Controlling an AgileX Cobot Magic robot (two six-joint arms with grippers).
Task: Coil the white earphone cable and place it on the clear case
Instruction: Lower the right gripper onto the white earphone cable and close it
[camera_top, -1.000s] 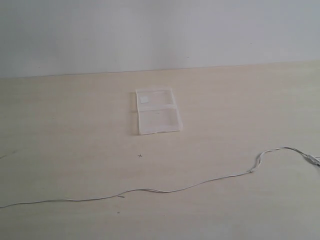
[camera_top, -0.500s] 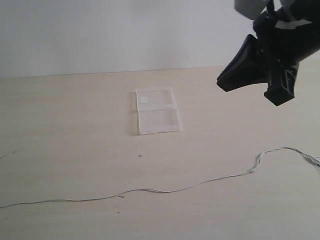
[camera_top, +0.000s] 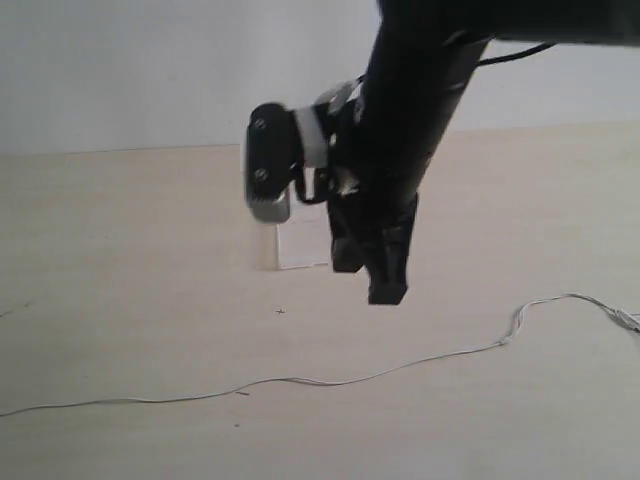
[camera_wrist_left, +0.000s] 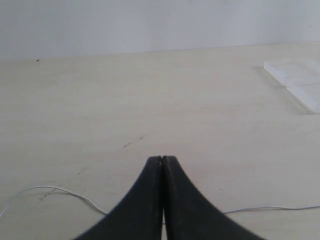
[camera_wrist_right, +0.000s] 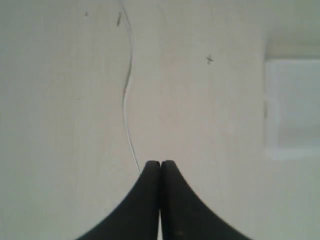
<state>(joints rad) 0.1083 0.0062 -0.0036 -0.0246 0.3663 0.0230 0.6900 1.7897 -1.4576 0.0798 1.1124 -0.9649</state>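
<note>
1. Right, the cable (camera_top: 300, 380) is lying uncoiled along the table's (camera_top: 120, 250) near side, running left to right, with nothing gripping it.
2. My left gripper (camera_wrist_left: 162, 161) is hovering closed and empty near the cable, probably staged for a pick.
3. The case (camera_top: 300, 250) is lying flat mid-table, well apart from the cable.
4. My right gripper (camera_wrist_right: 160, 164) is hanging closed and empty between them, likely lining up.

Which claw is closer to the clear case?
The right one. The right claw hovers just beside the clear case and partly hides it in the exterior view. The left claw is farther off; its wrist view shows the case well away across the table.
</note>
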